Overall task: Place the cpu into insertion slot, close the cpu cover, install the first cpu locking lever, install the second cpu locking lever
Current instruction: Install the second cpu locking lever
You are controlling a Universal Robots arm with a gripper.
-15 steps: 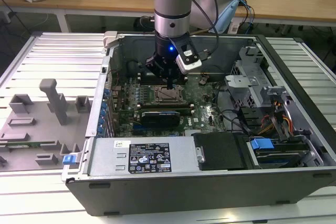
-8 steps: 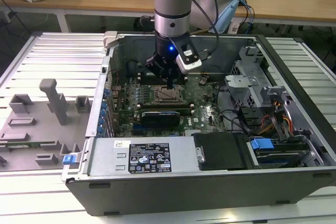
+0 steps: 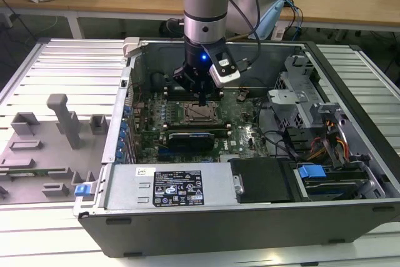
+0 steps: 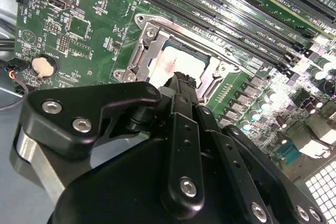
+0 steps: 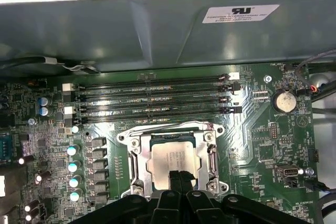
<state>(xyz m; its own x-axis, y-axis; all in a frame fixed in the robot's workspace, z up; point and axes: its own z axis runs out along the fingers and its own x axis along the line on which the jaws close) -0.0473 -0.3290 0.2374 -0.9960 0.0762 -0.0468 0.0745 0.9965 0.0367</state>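
I see the cpu (image 5: 173, 162) lying flat in the insertion slot (image 5: 137, 169), its silvery top showing through the window of the cpu cover (image 5: 202, 136), which lies closed over it; the same chip (image 4: 176, 65) shows in the second wrist view, framed by the metal cover (image 4: 148, 45). My gripper (image 5: 179, 176) sits directly over the chip's near edge with its two black fingertips (image 5: 174, 178) pressed together, nothing between them, and their tips at or just above the metal top; I cannot tell whether they actually touch it. In the exterior view the gripper (image 3: 202, 100) hangs straight down from the arm (image 3: 204, 4) into the open computer case (image 3: 262, 217), just over the socket (image 3: 199, 114) in the middle of the green motherboard (image 3: 244, 130). Just beyond the socket run the long black memory slots (image 5: 152, 95), and a round coin battery (image 5: 285, 100) sits off to one side. The case rests on a slatted metal table (image 3: 69, 67), with a grey fixture (image 3: 62, 120) at the exterior view's left.
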